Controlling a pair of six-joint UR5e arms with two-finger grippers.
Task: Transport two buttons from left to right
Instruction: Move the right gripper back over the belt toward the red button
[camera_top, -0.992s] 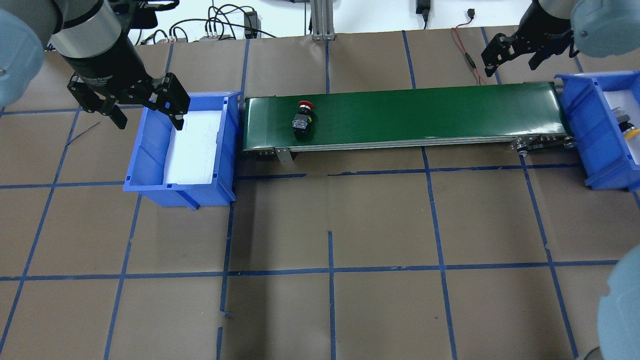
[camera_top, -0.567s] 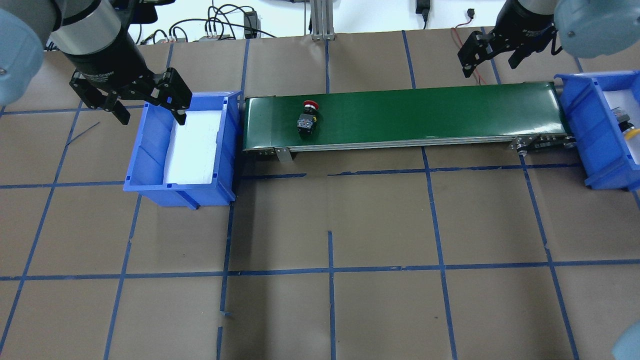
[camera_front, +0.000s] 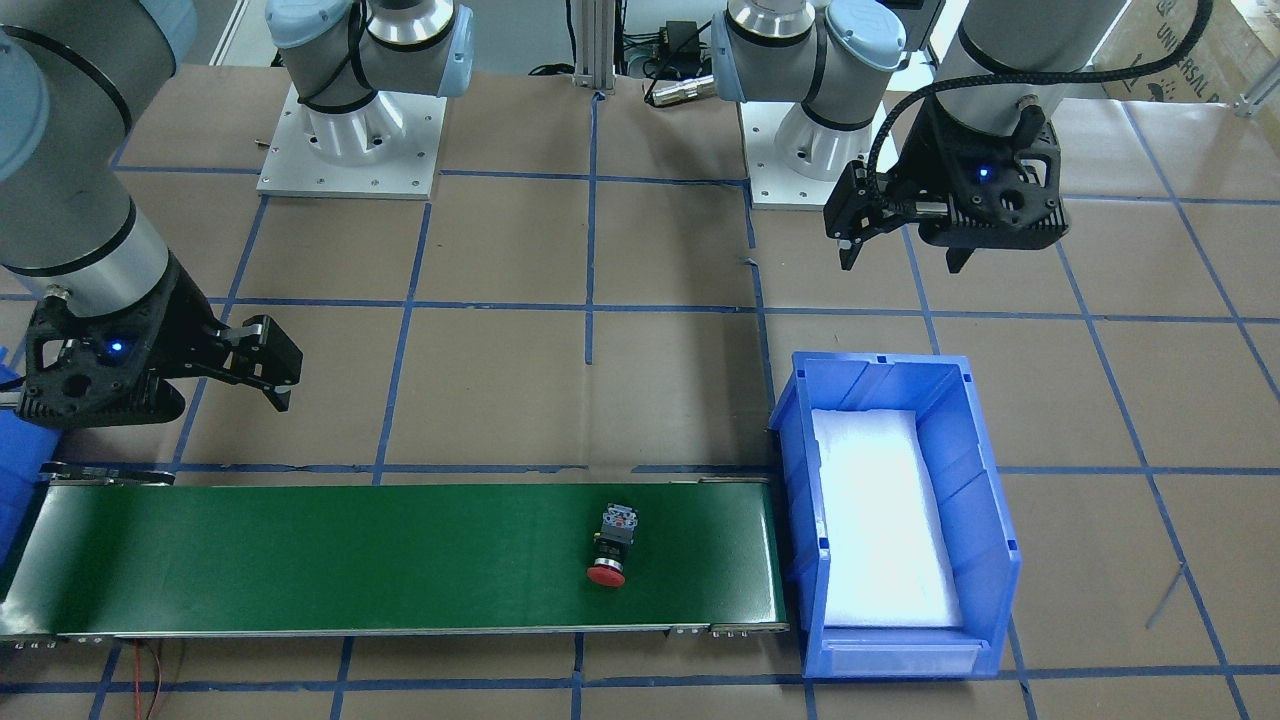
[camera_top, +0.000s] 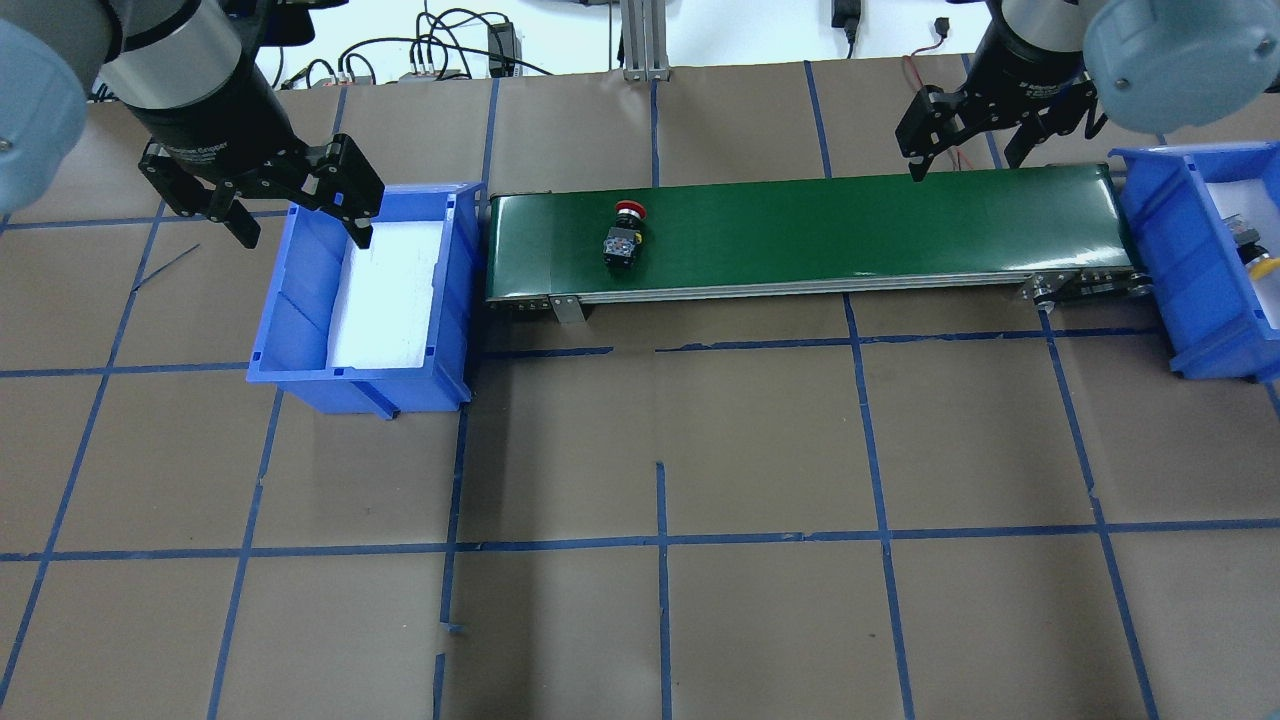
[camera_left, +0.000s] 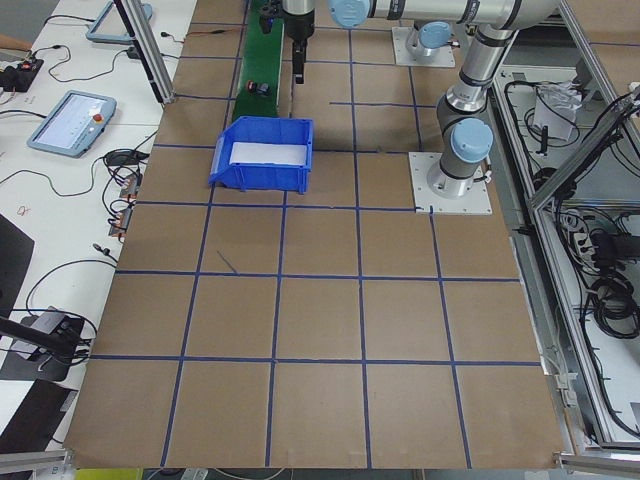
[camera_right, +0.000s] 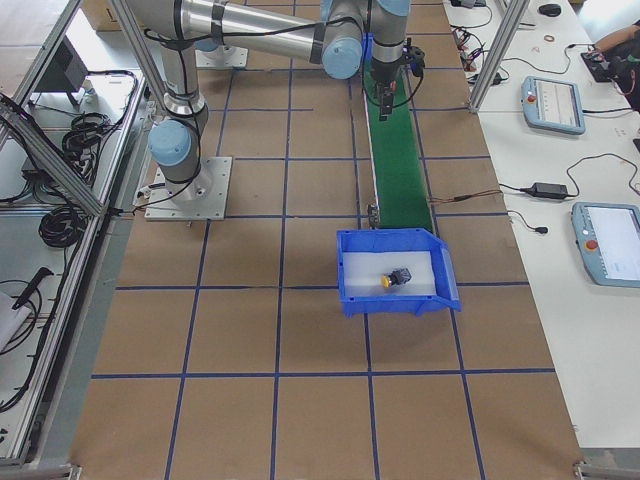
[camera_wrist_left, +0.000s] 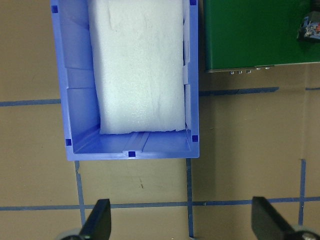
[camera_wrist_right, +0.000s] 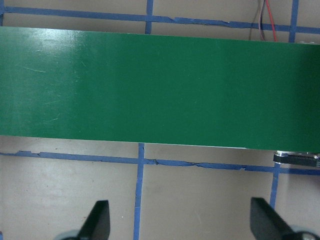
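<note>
Red button (camera_top: 623, 236) lies near the left end of the belt (camera_top: 850, 230), long axis across it — nearer the left end effector (camera_top: 302, 230), well apart from the right end effector (camera_top: 962, 160); both gape empty. Yellow button (camera_right: 392, 279) sits in the right bin (camera_right: 395, 305)

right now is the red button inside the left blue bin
No, the red button lies on the green conveyor belt, outside the left blue bin.
</note>
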